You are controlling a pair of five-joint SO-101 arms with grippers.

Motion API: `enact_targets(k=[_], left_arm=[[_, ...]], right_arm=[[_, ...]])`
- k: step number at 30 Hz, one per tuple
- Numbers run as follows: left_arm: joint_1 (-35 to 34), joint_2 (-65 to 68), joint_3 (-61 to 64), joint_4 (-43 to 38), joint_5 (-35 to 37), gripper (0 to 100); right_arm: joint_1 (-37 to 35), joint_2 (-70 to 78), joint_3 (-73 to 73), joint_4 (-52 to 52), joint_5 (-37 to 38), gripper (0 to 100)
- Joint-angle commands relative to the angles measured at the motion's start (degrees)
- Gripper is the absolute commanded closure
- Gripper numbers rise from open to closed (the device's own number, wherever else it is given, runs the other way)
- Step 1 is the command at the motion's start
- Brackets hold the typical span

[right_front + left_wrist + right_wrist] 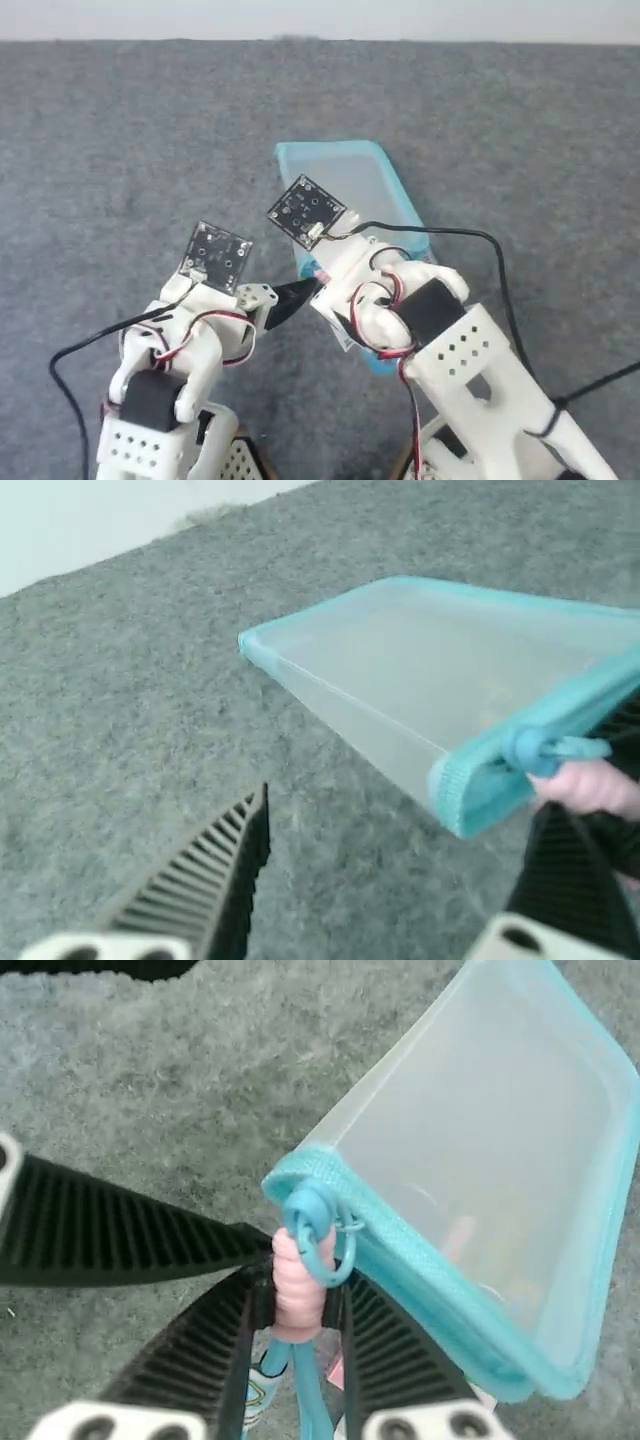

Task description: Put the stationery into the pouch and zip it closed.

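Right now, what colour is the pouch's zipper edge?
The pouch's edge is turquoise blue, clearest in the right wrist view.

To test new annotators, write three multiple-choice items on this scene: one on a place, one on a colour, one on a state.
1. Where is the pouch?
A. Resting on the grey mat ahead of the arms
B. Inside a drawer
C. On a shelf

2. What colour is the pouch's trim?
A. Red
B. Black
C. Light blue

3. What is the right gripper doing?
A. Open, far from the pouch
B. Shut on the pink zip pull
C. Holding a pen

Answers:
1 A, the high view shows it lying on the mat.
2 C, the edging is light blue in all views.
3 B, its fingers pinch the pull in the right wrist view.
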Motion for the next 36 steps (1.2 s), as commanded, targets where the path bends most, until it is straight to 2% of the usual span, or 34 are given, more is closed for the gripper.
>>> enact_targets(k=[1, 12, 17, 24, 28, 36], left_arm=[[1.3, -0.7, 1.2, -4.2, 0.6, 61], [1.1, -0.7, 3.7, -6.7, 0.8, 61], [-3.1, -0.7, 3.3, -7.3, 0.7, 61], [-3.3, -0.8, 2.9, -6.4, 0.6, 61], [-3.2, -1.1, -0.2, -2.2, 0.8, 61], [-3.3, -1.1, -0.4, -2.1, 0.8, 61]], right_arm=[[-1.9, 0.0, -3.9, -0.5, -0.3, 99.2], [-1.9, 0.1, -13.4, 11.5, 2.5, 99.2], [-1.8, 0.1, -13.3, 13.7, 3.5, 99.2], [-1.6, 0.2, -12.8, 12.7, 4.0, 99.2], [-1.6, 0.2, -9.8, 9.6, 3.8, 99.2], [-1.6, 0.1, -8.3, 8.5, 3.7, 99.2]])
